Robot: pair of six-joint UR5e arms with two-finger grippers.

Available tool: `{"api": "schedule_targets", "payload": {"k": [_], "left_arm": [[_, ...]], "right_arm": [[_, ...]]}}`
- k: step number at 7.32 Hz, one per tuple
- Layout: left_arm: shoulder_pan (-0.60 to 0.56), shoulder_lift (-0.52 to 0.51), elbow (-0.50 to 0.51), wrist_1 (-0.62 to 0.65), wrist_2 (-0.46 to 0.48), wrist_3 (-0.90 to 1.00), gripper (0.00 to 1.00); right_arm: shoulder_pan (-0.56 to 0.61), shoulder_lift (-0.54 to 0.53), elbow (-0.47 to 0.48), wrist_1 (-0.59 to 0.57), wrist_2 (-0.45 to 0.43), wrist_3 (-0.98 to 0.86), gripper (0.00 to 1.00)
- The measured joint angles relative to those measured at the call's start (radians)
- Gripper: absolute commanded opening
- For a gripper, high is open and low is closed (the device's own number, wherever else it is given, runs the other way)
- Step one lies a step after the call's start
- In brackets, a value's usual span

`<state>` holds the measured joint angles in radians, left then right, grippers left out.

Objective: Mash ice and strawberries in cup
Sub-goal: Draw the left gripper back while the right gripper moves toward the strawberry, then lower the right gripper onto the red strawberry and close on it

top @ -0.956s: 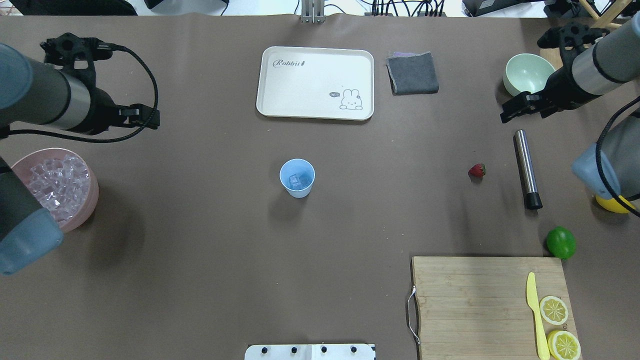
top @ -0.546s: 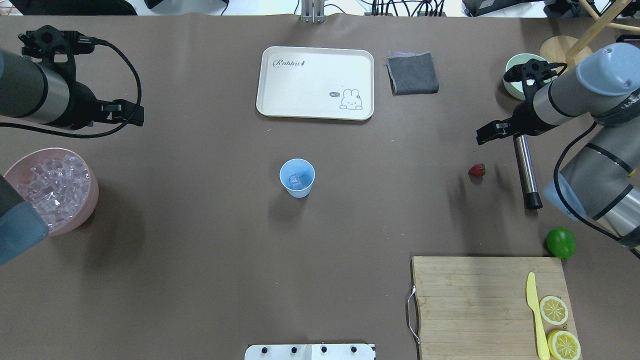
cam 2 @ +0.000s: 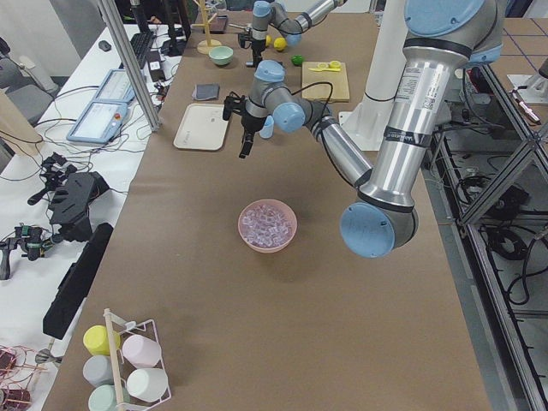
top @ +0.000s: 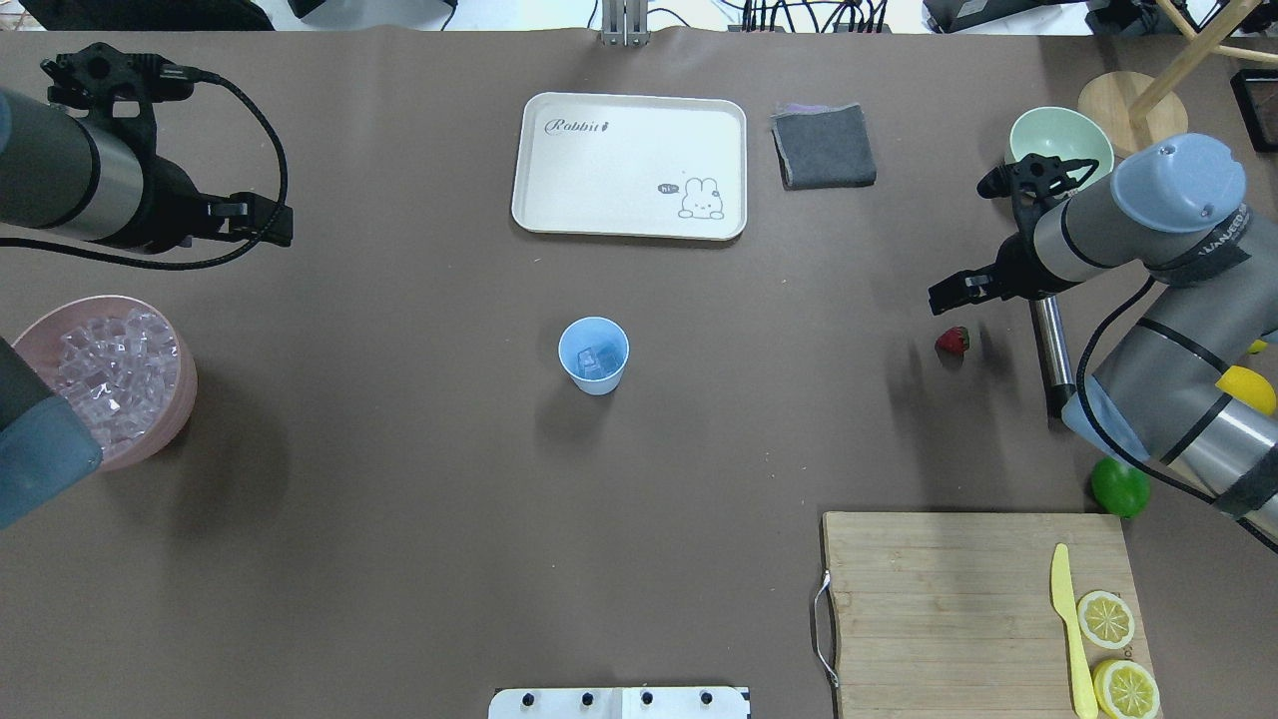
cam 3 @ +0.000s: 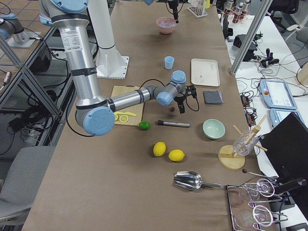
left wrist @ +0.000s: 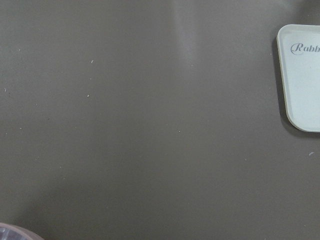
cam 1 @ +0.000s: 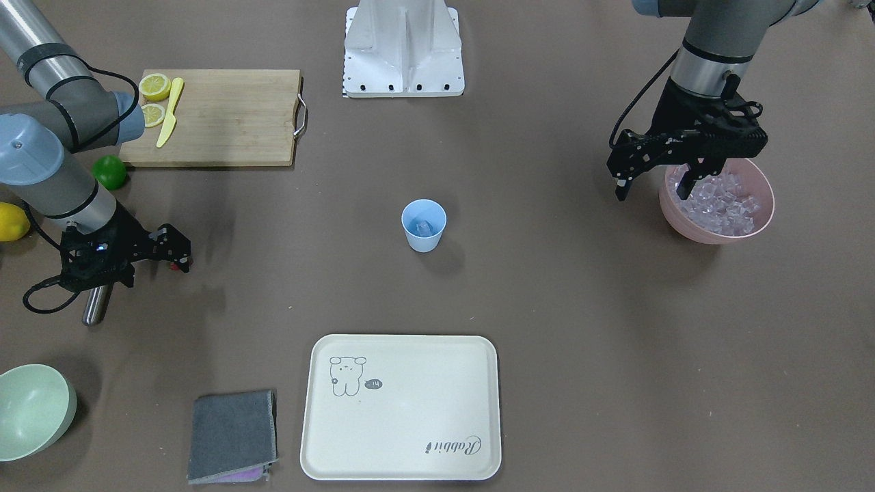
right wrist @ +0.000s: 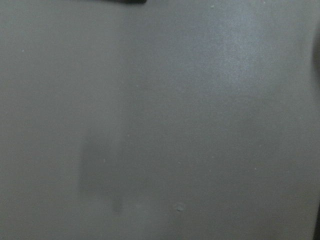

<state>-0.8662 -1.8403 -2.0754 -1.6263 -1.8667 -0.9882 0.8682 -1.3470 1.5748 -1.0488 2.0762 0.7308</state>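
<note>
Strawberry [top: 953,341] just beside metal rod [top: 1050,340]

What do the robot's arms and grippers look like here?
The left arm and right arm are silver-grey tubes with pale-blue joint caps. The right one bears a black band with white lettering. The left gripper and right gripper are black, with two angular fingers each; a black cable loops at each wrist.

Silver-grey tube arms [cam 1: 711,41], pale blue joint caps [cam 1: 24,147]; black left gripper [cam 1: 653,190] and right gripper [cam 1: 154,260]; black cables [top: 283,170] behind the fingers [cam 1: 621,184].
</note>
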Motion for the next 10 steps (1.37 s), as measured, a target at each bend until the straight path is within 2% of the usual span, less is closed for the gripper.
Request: {"api": "schedule_targets", "payload": {"k": [2, 3, 4, 5, 6, 10], "left_arm": [[-0.013, -0.003, 0.001, 0.003, -0.021, -0.003, 0.98], [-0.023, -0.005, 0.003, 0.004, -0.039, -0.008, 0.98], [-0.03, -0.007, 0.004, 0.005, -0.049, -0.011, 0.98], [-0.033, -0.007, 0.005, 0.005, -0.053, -0.011, 0.98], [-0.034, -0.008, 0.005, 0.005, -0.054, -0.012, 0.98], [-0.036, -0.002, -0.003, 0.006, -0.054, -0.013, 0.98]], "right_arm": [[-0.028, -0.002, 0.002, -0.001, -0.002, 0.0, 1.0], [-0.039, -0.003, 0.002, -0.003, -0.004, 0.0, 0.95], [-0.045, -0.005, 0.003, -0.004, -0.005, 0.0, 0.56], [-0.047, -0.01, 0.005, -0.005, -0.004, -0.001, 0.25], [-0.047, -0.018, 0.008, -0.004, -0.002, -0.001, 0.0], [-0.047, -0.049, 0.05, 0.002, -0.007, -0.003, 0.0]]}}
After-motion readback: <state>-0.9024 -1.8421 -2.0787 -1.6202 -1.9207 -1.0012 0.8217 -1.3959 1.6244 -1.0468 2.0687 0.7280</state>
